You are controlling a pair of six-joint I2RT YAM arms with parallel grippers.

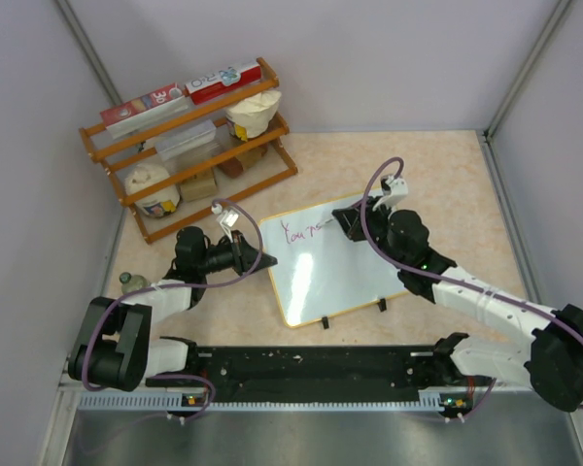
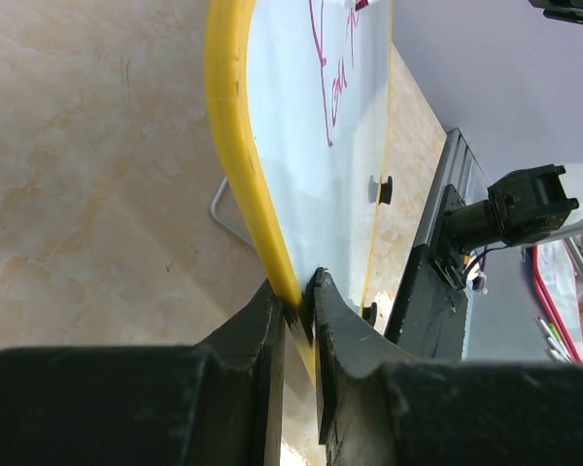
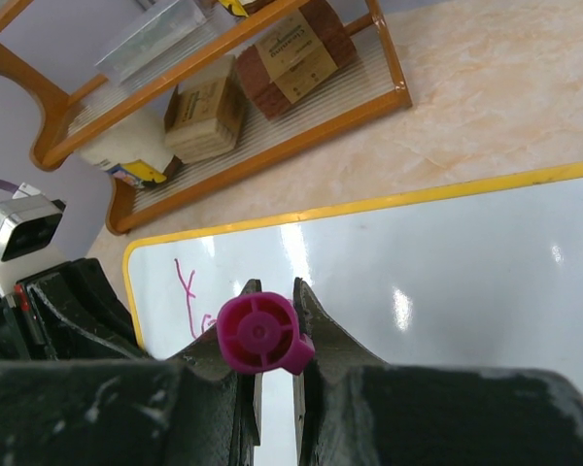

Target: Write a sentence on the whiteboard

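While the right claw [image 3: 275, 288] sits pinched nearly shut on a magenta marker [image 3: 259, 335], tip end pointed at the whiteboard [image 1: 335, 267], the left claw [image 2: 299, 303] is clamped narrow on the board's yellow rim [image 2: 235, 146] at the left edge. Board stands propped at a slant on the worktop [image 1: 447, 175] btwn the 2 arms, black clips toward the bases. A few pink letters [image 1: 298, 231] sit in the upper-left corner, so by my read the sentence is barely started. Can't tell if the tip is touching.

Risks, as I judge them:
- Left hold is on a thin rim only. A sideways stroke w/ too much pressure could pivot the board and skew the line.
- Marker barrel is round, so it may twist or slide up in the claw, giving faint or broken strokes.
- Right arm's cable [image 1: 369, 194] hangs over the board and could drag thru wet ink.
- Text could run out of room at the right edge.
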